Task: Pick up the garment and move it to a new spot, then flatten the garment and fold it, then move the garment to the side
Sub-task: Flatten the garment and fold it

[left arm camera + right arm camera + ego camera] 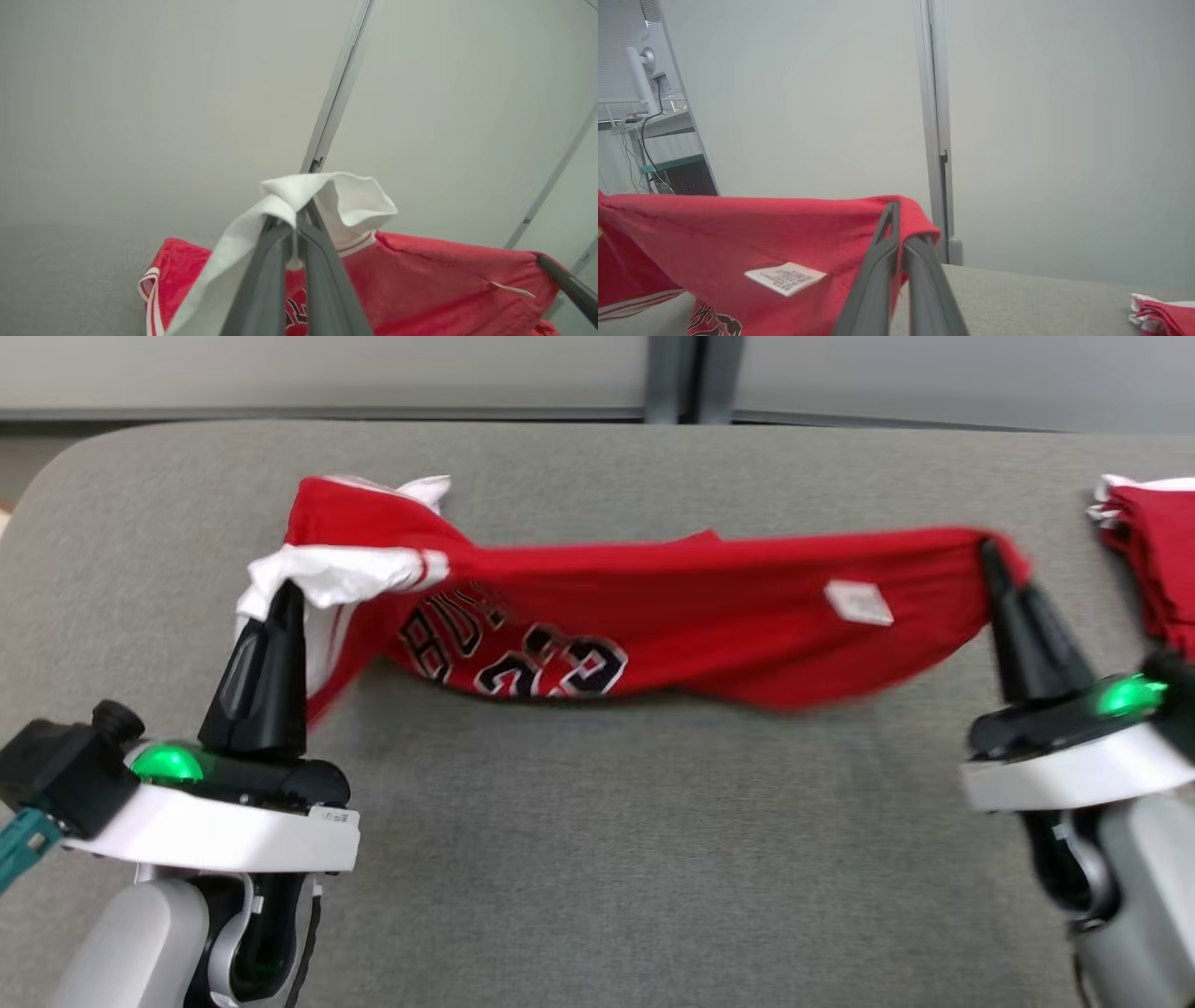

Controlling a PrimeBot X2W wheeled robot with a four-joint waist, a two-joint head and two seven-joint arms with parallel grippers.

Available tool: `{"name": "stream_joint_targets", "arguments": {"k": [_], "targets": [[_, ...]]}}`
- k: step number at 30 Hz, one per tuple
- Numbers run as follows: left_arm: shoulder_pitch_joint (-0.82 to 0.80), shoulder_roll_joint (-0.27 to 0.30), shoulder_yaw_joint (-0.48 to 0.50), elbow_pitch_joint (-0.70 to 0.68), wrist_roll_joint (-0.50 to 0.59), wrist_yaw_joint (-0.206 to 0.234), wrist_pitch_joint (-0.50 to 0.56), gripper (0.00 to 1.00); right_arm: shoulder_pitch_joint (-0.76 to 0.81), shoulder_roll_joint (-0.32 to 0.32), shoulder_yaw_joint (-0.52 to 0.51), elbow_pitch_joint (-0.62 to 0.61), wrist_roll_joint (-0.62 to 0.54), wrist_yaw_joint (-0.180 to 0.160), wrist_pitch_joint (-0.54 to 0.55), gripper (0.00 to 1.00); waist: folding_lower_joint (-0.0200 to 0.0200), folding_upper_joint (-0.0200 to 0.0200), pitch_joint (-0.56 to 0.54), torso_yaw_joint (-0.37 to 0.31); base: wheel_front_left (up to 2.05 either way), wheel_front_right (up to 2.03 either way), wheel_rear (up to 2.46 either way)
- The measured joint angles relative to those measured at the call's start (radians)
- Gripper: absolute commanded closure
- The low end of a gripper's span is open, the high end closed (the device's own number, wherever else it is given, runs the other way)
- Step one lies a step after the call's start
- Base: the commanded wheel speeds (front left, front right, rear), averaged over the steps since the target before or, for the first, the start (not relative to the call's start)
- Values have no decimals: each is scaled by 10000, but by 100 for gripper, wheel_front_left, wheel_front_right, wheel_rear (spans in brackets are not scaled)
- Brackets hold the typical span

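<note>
Showing garment (709,616) numerals, head view; monitor (644,60), right wrist view.

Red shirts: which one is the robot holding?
The red jersey numbered 23, stretched between the left gripper and right gripper. The other red garment lies bunched at the right edge.

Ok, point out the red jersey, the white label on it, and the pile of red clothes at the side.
red jersey (709,616), head view, the red cloth mid-body
white label (786,277), right wrist view, the label's middle
pile of red clothes (1158,560), head view, its red top fold
</note>
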Motion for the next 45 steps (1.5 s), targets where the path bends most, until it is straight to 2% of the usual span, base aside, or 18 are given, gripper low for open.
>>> {"name": "stream_joint_targets", "arguments": {"k": [4,7,11,14,17,20,23,27,30,31,32,36,43,45], "targets": [[-320,468,-299,-1151,217,-10,865,100,191,-458,-909,-1206,-196,0,0,100,0,0,-389,-501,0,0,0],[-350,732,-477,-2236,330,228,1580,100,639,-821,-1478,-2019,-293,0,0,100,0,0,-648,-875,0,0,0],[-319,849,-688,-3057,288,462,2249,100,1123,-1018,-1810,-2527,-301,0,-2,100,0,0,-829,-1219,0,0,0],[-90,780,-1018,-3200,-151,504,2819,100,1475,-1083,-1783,-2537,-169,0,-2,100,0,0,-879,-1478,0,0,0],[-7,752,-1415,-2608,-291,372,3074,100,1608,-1304,-1250,-1463,-240,-2,0,100,0,0,-735,-1556,0,0,0],[-38,301,-1988,-1442,-445,40,3043,100,1523,-1281,-537,44,-345,0,-2,100,0,0,-555,-1527,0,0,0],[-339,121,-2587,86,148,-236,2780,100,1023,-1007,-146,1145,-355,0,-2,100,0,0,-325,-1486,0,0,0],[-591,-581,-3302,1730,491,-623,2334,100,430,-512,-180,1923,-240,0,0,100,0,0,24,-1454,0,0,0],[-939,-775,-3532,2773,1076,-654,1758,100,160,-255,-198,2556,-157,0,0,100,0,0,232,-1441,0,0,0],[-1004,-840,-3588,3053,1150,-690,1603,100,71,-196,-226,2773,-161,0,0,85,0,0,275,-1439,0,0,0],[-1031,-970,-3651,3281,1204,-692,1440,100,-15,-142,-293,2976,-169,0,0,0,0,0,304,-1428,0,0,0],[-1120,-1365,-3837,3875,1336,-786,932,100,2,-128,-349,2995,389,-6,0,0,0,0,333,-1296,0,0,0],[-1107,-1463,-3810,4318,1465,-725,232,100,1363,-1785,782,1985,1354,-2,0,0,0,0,379,-1110,0,0,0],[-1055,-1450,-3800,4332,1480,-690,163,100,1482,-2044,815,1883,1636,-2,0,0,0,0,385,-1057,0,0,0]]}}
